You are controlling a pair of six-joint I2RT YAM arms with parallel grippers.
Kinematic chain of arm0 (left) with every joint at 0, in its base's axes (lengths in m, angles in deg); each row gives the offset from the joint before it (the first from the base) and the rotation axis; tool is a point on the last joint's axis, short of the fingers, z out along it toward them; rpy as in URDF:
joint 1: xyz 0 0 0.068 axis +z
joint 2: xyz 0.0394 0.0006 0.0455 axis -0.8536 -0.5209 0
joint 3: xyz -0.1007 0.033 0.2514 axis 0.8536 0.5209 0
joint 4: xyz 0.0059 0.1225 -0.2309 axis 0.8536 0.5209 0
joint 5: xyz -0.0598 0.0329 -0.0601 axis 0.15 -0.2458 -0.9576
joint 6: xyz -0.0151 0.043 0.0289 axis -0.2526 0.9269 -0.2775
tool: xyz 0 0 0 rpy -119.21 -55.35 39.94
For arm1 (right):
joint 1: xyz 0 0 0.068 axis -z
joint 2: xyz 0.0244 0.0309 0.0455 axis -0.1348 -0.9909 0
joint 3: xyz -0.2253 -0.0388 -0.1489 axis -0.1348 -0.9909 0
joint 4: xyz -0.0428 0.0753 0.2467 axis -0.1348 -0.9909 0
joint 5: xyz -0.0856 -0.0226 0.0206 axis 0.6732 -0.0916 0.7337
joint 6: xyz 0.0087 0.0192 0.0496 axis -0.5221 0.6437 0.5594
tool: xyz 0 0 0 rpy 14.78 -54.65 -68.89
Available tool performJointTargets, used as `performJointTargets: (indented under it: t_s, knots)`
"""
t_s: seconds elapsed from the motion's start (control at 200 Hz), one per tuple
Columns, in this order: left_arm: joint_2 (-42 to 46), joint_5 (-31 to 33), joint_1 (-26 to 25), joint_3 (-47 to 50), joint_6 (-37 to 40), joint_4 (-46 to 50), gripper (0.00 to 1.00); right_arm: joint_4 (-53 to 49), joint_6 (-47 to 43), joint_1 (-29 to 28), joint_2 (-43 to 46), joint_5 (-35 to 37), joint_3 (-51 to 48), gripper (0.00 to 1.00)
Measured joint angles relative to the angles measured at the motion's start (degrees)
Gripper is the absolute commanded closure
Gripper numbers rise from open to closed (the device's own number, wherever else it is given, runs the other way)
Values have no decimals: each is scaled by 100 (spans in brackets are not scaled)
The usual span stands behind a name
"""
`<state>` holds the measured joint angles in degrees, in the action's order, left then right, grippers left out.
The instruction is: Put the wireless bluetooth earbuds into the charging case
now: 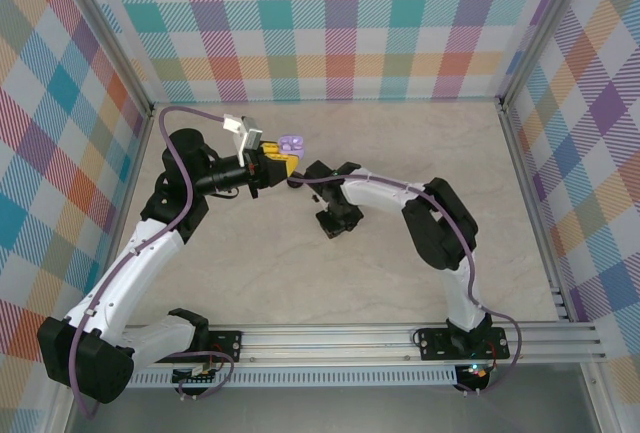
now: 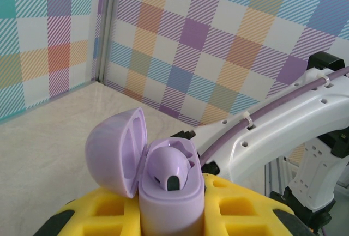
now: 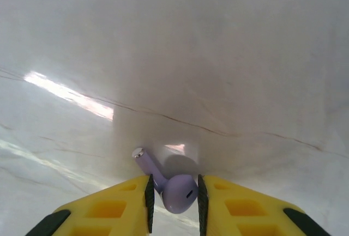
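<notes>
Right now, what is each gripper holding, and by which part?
Left gripper: the open lilac case, by its base. Right gripper: a lilac earbud, by its bulb, stem sticking out.

A pale cream table (image 1: pixel 250 283) with faint marble-like veining fills the middle of the overhead view; checked walls (image 1: pixel 330 23) in pastel colours close it in at the top, left and right of the frame; a silver rail (image 1: pixel 350 338) runs along its near edge across the bottom of the frame. In the right wrist view the surface shows thin brown veins and a bright streak of reflected light at the left; a lilac earbud (image 3: pixel 179 191) sits at the lower centre of the frame, stem pointing to the upper left, its soft shadow just behind it; whether it rests fully on the table cannot be told.
</notes>
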<state>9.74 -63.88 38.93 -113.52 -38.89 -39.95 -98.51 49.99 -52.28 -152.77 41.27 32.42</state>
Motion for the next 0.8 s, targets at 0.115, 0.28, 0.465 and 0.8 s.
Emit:
performJointTargets:
  t_s: [0.115, 0.28, 0.465, 0.8]
  knots:
    - [0, 0, 0, 0, 0, 0, 85, 2, -87, 162, 118, 26, -177, 69]
    - [-2, 0, 0, 0, 0, 0, 85, 0, -149, 267, 179, 4, -247, 61]
    - [-2, 0, 0, 0, -4, 0, 85, -4, -144, 293, 284, -142, -317, 53]
    - [-2, 0, 0, 0, -22, 0, 85, 24, -39, 293, 846, -616, -479, 73]
